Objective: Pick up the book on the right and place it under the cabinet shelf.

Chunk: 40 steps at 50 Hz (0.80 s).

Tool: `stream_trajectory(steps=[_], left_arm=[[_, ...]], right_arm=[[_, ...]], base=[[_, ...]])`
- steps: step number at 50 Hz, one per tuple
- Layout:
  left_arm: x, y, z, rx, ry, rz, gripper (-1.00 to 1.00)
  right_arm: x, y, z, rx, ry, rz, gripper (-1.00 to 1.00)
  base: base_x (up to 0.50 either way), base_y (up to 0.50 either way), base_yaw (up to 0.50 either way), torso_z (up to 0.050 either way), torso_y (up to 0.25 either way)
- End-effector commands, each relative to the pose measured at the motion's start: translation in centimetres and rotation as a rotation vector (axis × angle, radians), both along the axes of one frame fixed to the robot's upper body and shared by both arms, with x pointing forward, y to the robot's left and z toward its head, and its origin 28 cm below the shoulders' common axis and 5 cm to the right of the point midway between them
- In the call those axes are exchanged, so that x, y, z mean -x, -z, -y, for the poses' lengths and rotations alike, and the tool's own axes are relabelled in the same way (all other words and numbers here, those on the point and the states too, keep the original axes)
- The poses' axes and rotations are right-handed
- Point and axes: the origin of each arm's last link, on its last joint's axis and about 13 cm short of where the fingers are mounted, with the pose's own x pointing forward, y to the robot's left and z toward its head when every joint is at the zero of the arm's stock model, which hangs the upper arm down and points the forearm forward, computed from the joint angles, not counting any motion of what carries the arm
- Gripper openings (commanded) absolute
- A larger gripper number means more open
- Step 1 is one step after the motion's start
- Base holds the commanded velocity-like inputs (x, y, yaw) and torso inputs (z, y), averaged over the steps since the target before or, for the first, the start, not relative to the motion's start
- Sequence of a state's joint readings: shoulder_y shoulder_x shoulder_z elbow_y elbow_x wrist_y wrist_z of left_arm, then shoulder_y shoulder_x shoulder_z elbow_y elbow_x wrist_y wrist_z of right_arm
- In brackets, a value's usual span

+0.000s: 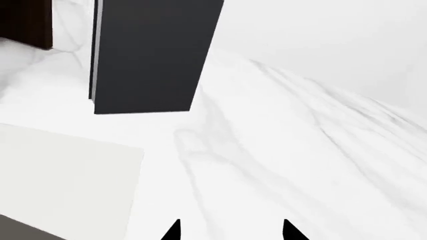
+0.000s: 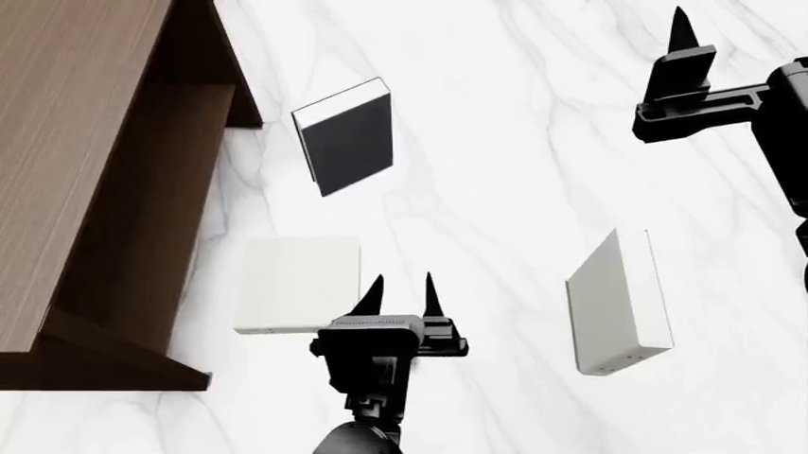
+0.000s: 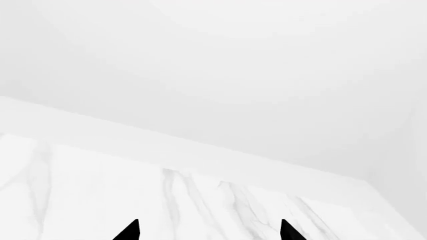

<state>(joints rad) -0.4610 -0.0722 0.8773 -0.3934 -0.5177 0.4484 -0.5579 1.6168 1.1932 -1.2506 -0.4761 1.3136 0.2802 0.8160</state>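
Black and pointed, the jaws of the left gripper stand apart with nothing between them, low over the white marble tabletop. In the left wrist view the two tips of this gripper show at the picture's edge with bare marble in the gap.

Just beside the jaws, on the robot's left, lies the book. It is off-white, lies flat with its blank cover up, and the nearer tip sits close to its edge; I cannot tell whether they touch. The wrist view shows the same pale cover flat on the marble, to one side of the tips.

Beyond the book, farther from the robot, the dark book stands upright and turned at an angle, with white page edges along two sides; it fills the far part of the left wrist view.

The brown wooden cabinet stands at the left of the head view, near both books, and a dark corner of it shows in the wrist view.

Well to the right, a grey book lies at a slant, with tiny dots on its near end.

The right gripper is raised at the far right, well apart from every book. Its wrist view shows the tips spread wide and empty.
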Motion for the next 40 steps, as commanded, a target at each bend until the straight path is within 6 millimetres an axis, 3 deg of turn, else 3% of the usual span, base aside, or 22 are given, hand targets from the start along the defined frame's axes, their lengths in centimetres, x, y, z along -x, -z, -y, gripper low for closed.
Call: stream_trajectory(steps=[1,40], left_arm=[[-0.6,0.8,-2.4,0.055,-0.188,-0.093,1.0],[-1.5,0.2,-3.6,0.061,-0.239,-0.092,1.0]], right_arm=[[0.1,0.1,0.0,-0.001,-0.002,-0.003,1.0],[0.5,0.5,0.1,-0.008,0.004,-0.011,1.0]], base=[[0.0,0.0,0.0,0.0,0.0],[0.0,0.0,0.0,-0.001,-0.002]])
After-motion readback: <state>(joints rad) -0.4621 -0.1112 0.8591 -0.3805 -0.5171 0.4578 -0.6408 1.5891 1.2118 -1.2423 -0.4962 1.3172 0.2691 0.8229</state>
